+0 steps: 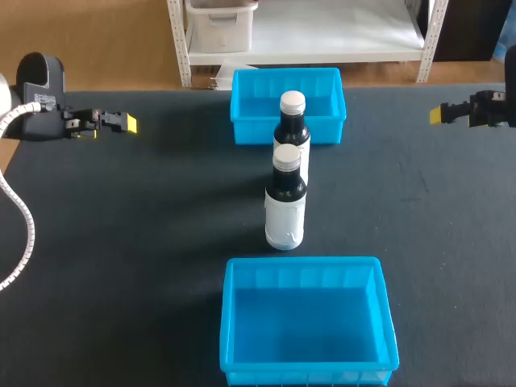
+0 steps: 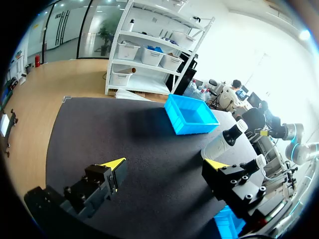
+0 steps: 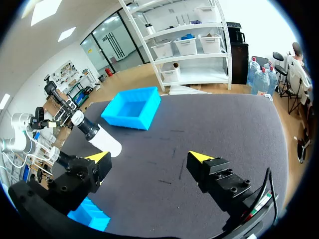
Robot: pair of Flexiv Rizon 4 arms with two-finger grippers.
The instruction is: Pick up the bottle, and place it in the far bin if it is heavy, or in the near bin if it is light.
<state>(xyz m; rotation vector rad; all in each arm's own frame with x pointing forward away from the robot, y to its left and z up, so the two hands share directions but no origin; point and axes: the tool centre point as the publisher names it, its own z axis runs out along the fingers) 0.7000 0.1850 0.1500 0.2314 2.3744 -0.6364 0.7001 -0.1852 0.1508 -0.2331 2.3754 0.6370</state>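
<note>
Hanging at 2 sides of the table (image 1: 145,226), our left gripper (image 1: 121,122) and right gripper (image 1: 439,114) were open and empty. The near bottle (image 1: 285,205) and far bottle (image 1: 292,129) stood upright between far bin (image 1: 242,113) and near bin (image 1: 234,322). We judged pickup not begun; next, 1 arm should grasp a bottle.

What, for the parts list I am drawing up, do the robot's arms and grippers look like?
The left gripper and right gripper each have two blocky black fingers with screw holes, ending in bright yellow wedge tips. The left arm shows a rounded black housing and a white ribbed hose. Thin dark cables run beside the right gripper's finger.
</note>
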